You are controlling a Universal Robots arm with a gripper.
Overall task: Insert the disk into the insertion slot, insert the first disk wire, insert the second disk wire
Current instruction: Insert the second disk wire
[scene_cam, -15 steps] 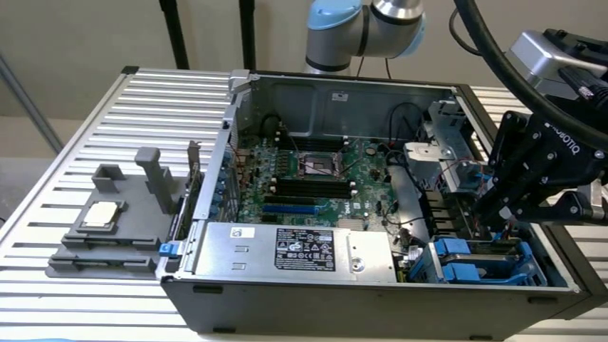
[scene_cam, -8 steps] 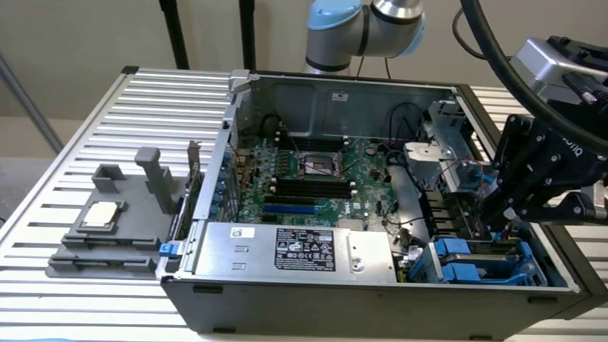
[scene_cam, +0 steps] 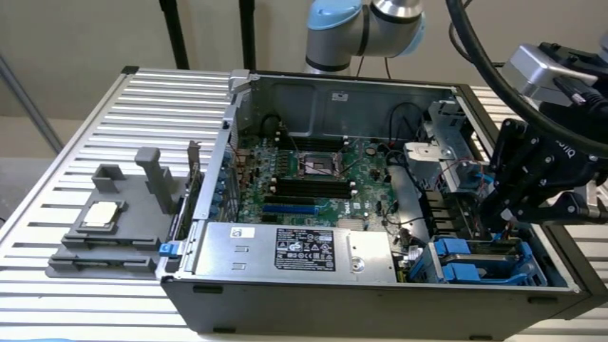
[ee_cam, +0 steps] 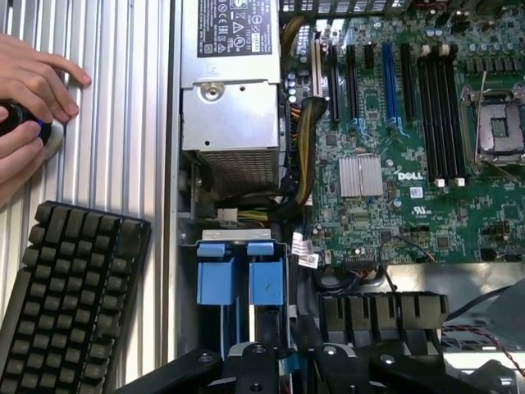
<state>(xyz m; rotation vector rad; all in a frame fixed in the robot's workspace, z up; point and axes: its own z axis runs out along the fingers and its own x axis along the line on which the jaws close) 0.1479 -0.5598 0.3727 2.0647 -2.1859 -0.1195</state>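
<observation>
Black gripper [scene_cam: 502,214] hangs over the case's drive corner — whether its fingers grip anything I cannot tell — with the blue-railed insertion slot [scene_cam: 480,260] just below and the motherboard [scene_cam: 314,178] farther off.

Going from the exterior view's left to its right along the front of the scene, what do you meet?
Grey fixture holding a processor → silver power-supply box → blue drive carriers in the bay → black pincer.
</observation>
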